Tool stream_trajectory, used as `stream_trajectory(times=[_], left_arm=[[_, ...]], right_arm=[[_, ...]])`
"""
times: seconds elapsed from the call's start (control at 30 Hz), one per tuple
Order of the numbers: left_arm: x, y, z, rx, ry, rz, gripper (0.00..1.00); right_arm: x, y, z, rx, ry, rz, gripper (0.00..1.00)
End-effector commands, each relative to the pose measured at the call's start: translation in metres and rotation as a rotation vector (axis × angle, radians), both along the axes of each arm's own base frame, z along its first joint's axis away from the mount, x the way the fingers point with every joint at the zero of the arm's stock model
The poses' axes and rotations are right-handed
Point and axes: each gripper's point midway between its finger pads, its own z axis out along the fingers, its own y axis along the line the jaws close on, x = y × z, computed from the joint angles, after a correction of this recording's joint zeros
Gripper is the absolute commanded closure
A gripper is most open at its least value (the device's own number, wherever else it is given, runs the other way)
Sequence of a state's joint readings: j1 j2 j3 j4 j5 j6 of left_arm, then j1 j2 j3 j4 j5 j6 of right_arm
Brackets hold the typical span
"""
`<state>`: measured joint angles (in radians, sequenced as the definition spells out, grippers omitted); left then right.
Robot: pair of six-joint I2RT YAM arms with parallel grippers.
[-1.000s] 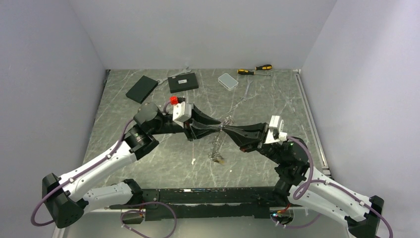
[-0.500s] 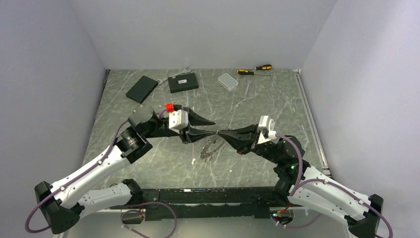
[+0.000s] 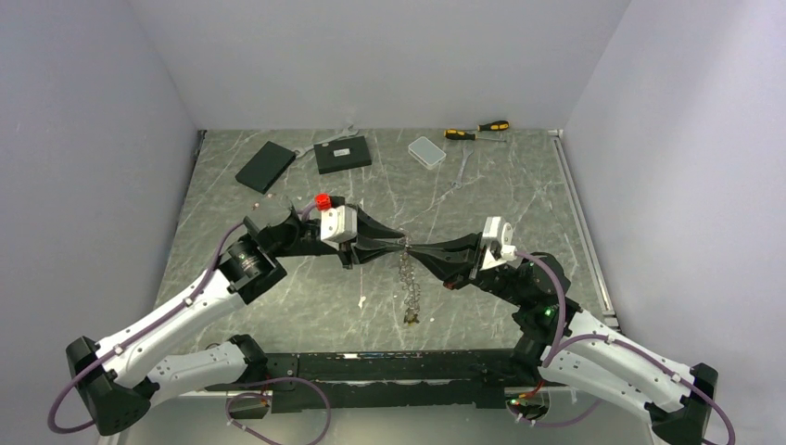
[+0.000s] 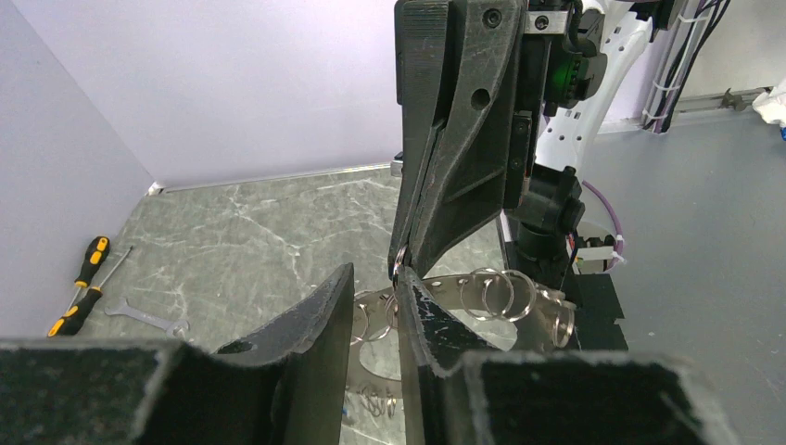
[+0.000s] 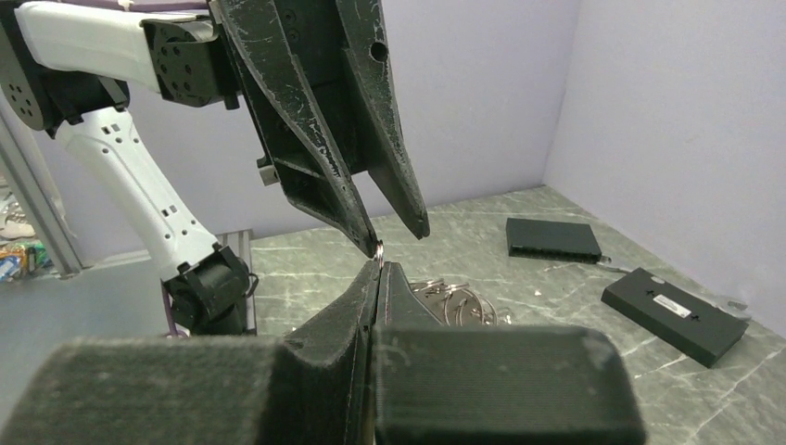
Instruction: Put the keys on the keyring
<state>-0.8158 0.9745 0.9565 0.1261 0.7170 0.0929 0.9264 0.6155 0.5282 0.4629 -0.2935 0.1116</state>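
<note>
The right claw (image 3: 414, 247) is pressed together on the top loop of the keyring (image 3: 408, 278). The rest of the keyring hangs limp straight below the claw's tips, toward the table (image 3: 278, 297). Whether the lowest links touch the surface I cannot tell.

The left claw (image 3: 400, 243) meets the right one tip to tip, with its fingers apart. In the right wrist view, one of its fingertips (image 5: 371, 247) touches the small loop pinched at the right claw's nose, and the other stands off to the side, holding nothing.

A yellowish piece (image 3: 411, 319) sits at the chain's lower end, far beneath both claws. It may be a tagged key, but it is too small to be sure.

The weak point, as I judge it, is the pinch itself, which is thin wire held only at the very tips of the right claw. A sideways push from the left claw could roll the loop out and the whole chain would drop.

If the left claw closes slightly off line, it would likely bite the right claw's finger rather than the wire (the two noses are nearly overlapping in the left wrist view).

The hanging length can also swing. Any quick move by either arm would tug at the pinch or spoil the alignment.
</note>
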Motion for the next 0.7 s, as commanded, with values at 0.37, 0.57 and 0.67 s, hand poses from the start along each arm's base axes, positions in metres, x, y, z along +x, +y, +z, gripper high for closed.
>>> stream_trajectory(times=[0.37, 0.57, 0.67], left_arm=[[-0.0017, -0.0046, 0.0092, -0.011, -0.005, -0.026, 0.79], [-0.0025, -0.0009, 0.0077, -0.008, 0.000, -0.012, 0.78], [-0.0024, -0.0003, 0.0056, -0.008, 0.007, -0.008, 0.79]], right_arm=[[-0.0168, -0.0100, 0.0612, 0.157, -0.124, 0.041, 1.00], [-0.0162, -0.0120, 0.0633, 0.170, -0.128, 0.032, 1.00], [-0.0157, -0.0125, 0.0647, 0.176, -0.131, 0.027, 1.00]])
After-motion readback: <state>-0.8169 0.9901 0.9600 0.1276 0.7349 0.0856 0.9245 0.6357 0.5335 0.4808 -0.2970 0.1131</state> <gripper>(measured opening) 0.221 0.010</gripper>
